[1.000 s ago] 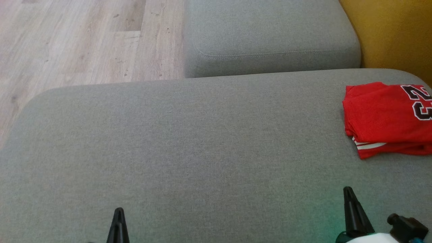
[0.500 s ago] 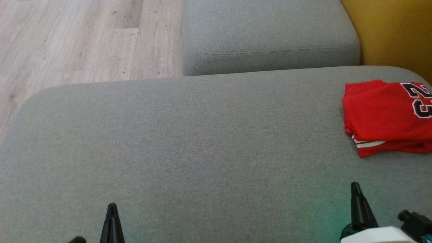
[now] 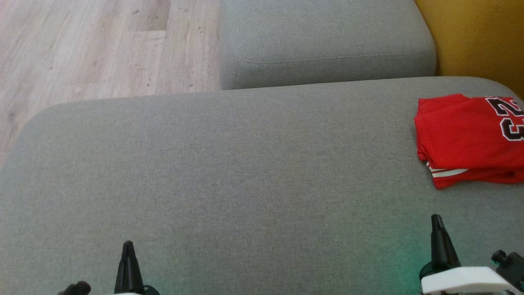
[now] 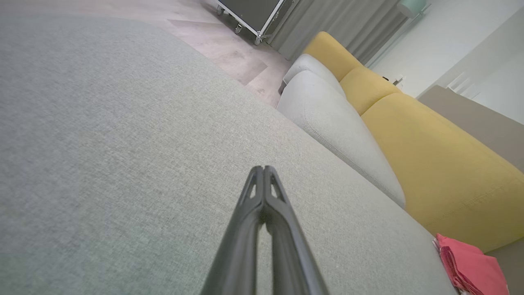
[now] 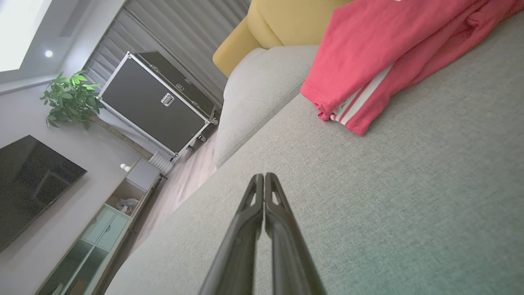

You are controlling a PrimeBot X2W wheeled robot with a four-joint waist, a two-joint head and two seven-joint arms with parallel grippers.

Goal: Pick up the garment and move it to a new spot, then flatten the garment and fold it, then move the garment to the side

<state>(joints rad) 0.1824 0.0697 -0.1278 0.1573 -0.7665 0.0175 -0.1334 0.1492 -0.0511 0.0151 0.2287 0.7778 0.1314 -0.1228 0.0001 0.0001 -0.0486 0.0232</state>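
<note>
Plainly, head view: folded red garment lay at the far right of the grey sofa seat; left hand and right hand sat low, apart from it | left wrist view: left hand clenched, empty, over bare seat | right wrist view: right hand clenched, empty, garment ahead.

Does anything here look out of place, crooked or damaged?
Nothing stands out. The red garment lies folded at the right end of the grey cushion, its white-striped edge showing below. The left pincer and right pincer are shut and empty.
</note>
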